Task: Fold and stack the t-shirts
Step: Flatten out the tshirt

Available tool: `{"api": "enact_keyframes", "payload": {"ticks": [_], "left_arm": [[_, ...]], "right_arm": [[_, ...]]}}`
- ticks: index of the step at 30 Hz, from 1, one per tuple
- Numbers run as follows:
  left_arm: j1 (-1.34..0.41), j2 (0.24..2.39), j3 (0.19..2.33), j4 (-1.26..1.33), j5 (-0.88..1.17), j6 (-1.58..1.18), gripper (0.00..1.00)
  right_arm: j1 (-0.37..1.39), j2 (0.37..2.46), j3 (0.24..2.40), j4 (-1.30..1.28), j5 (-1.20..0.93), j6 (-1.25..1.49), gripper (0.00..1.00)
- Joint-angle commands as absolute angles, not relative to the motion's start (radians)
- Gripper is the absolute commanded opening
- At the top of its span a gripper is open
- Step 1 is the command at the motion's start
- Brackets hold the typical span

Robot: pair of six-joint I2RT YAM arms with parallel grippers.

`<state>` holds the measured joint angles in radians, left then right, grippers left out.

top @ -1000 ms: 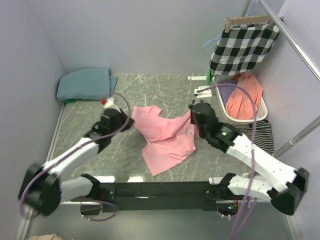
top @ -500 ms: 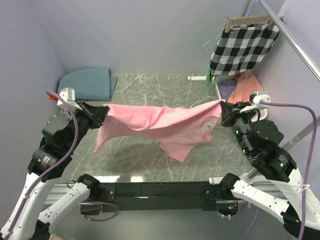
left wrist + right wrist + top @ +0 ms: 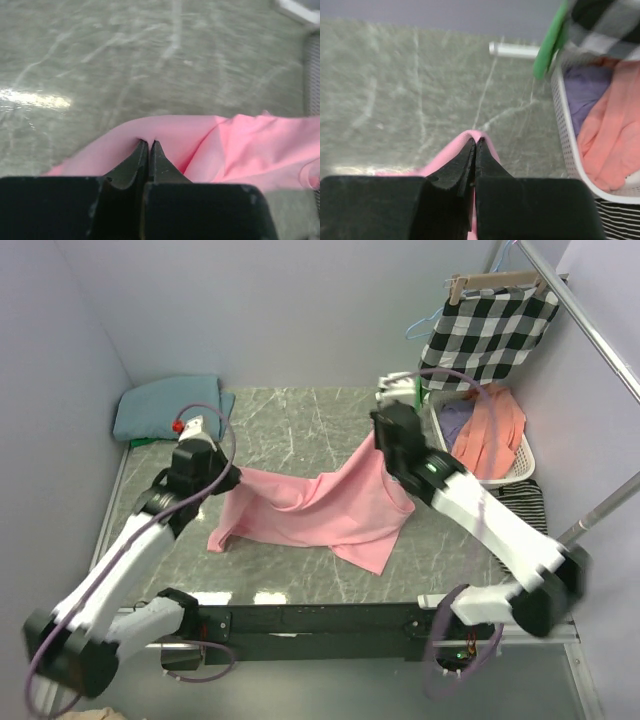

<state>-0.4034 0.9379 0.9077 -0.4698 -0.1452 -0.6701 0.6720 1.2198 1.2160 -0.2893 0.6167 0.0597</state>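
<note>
With jaws pinched fully together, left gripper (image 3: 149,144) is clamped on a fold of the pink t-shirt (image 3: 235,145). Cloth bunches right at the tips, bare table (image 3: 125,60) beyond. Right gripper (image 3: 475,141) likewise: jaws closed tight on an edge of the same shirt, a small pink loop poking out just past the tips.

From above: left gripper sits low, left of table centre, holding the shirt's left end. Right gripper sits higher and further back, toward the far right of the table, near the basket (image 3: 563,125), holding the other end. Shirt spans between the two, sloping up from left to right. Upper edge runs between the grips and the rest drapes down. Lower corners look to be resting on the table around centre, toward the near edge. Not flat, not folded.

Teal t-shirt (image 3: 168,406) lies as a folded bundle in the far left corner of the table, well apart from the pink one.

Basket is at the right edge, with an orange garment (image 3: 494,428) and a purple garment (image 3: 585,92) in it. Checked cloth (image 3: 488,332) hangs from a hanger above the basket at the far right corner. Striped garment (image 3: 527,508) lies on the basket's near side, at the right edge. Can't tell if it touches the basket.
</note>
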Motion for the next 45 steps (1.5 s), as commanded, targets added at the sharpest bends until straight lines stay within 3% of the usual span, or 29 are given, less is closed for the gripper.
{"api": "enact_keyframes", "payload": {"ticks": [1,5,6,7,8,9,11,17,23,27,36,45], "left_arm": [[-0.209,1.153,0.893,-0.221,-0.024,-0.663,0.01],[-0.069,1.460,1.072,-0.167,-0.040,-0.627,0.15],[-0.052,1.527,1.115,-0.149,-0.052,-0.615,0.43],[-0.038,1.655,1.217,-0.155,-0.079,-0.624,0.62],[-0.003,1.717,1.286,-0.181,-0.017,-0.614,0.93],[-0.002,1.776,1.358,-0.216,0.007,-0.601,0.99],[0.028,1.874,1.479,-0.301,0.005,-0.606,0.99],[0.008,1.637,1.225,-0.155,-0.012,-0.669,0.99],[-0.196,1.430,0.996,-0.136,-0.038,-0.695,0.99],[-0.202,1.362,0.867,-0.043,-0.021,-0.704,0.99],[-0.210,1.531,0.900,-0.063,-0.204,-0.650,0.99],[-0.210,1.753,1.061,-0.106,-0.261,-0.634,0.97]], "right_arm": [[0.545,1.446,1.354,-0.215,0.540,0.087,0.00],[0.493,1.775,1.586,-0.239,0.569,0.040,0.00],[0.486,1.833,1.720,-0.265,0.596,0.037,0.01],[0.471,1.883,1.771,-0.265,0.670,0.022,0.04],[0.457,1.966,1.816,-0.262,0.669,0.011,0.29],[0.448,2.003,1.924,-0.300,0.667,0.012,0.44],[0.431,2.026,1.970,-0.344,0.699,0.050,0.85],[0.434,1.786,1.671,-0.369,0.513,0.213,0.93],[0.466,1.597,1.432,-0.460,0.272,0.295,0.92],[0.468,1.513,1.281,-0.439,0.213,0.311,0.92],[0.468,1.532,1.163,-0.403,0.143,0.330,0.88],[0.466,1.650,1.218,-0.405,0.104,0.308,0.79]]}}
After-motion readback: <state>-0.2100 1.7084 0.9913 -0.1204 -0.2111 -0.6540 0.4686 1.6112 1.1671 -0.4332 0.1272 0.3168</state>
